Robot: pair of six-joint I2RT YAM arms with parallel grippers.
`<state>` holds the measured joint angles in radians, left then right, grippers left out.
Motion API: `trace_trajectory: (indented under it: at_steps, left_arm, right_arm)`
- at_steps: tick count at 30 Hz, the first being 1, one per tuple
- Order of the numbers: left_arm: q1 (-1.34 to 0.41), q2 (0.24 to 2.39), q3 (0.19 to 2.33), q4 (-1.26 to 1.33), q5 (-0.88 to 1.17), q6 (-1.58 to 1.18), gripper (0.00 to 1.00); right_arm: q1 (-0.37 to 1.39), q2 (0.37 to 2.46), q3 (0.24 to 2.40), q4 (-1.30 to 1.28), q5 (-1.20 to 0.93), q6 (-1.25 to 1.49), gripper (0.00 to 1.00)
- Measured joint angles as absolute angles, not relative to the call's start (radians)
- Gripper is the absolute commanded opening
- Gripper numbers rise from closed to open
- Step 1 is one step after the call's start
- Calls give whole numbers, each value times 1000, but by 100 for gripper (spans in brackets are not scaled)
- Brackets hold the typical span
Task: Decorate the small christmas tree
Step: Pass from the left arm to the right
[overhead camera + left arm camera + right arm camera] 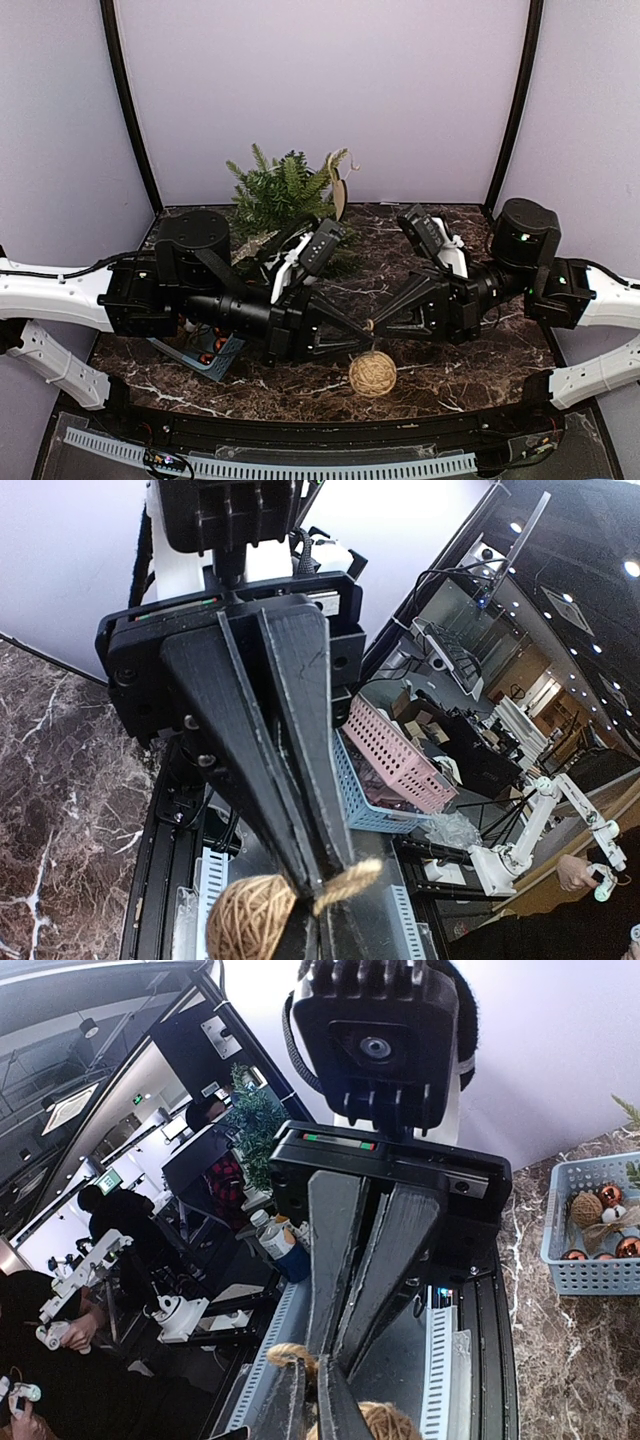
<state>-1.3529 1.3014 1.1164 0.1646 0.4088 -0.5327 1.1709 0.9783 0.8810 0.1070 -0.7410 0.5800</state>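
While left gripper (360, 340) and right gripper (380, 322) clench its twine loop (368, 326), a twine ball (372, 374) hangs below the jaws; small christmas tree (283, 190) beyond: probably light, bendy, best steadied low on its stem.

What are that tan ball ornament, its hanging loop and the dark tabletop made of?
Round tan wound-twine ball: probably jute or rattan cord, matte, strands visibly wrapped in crossing layers. Short tan hanging loop: twisted natural-fibre string, fuzzy. Dark veined tabletop: looks like polished brown marble with white veins, though it could be printed laminate.
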Motion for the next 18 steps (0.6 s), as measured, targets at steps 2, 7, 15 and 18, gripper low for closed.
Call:
trace_trajectory:
  at_steps: [2,7,15,18]
  left_arm:
    - [-1353,1303,1116,165,411,-535,0]
    - [-1353,1304,1116,164,413,-536,0]
    - [-1351,1304,1116,163,422,-536,0]
    - [-1348,1304,1115,162,413,-536,0]
  right_arm:
    - [1171,979,883,104,-741,579,8]
    - [1173,987,887,102,-741,571,0]
    - [1179,991,904,71,-731,553,0]
    - [1180,987,912,46,-705,543,0]
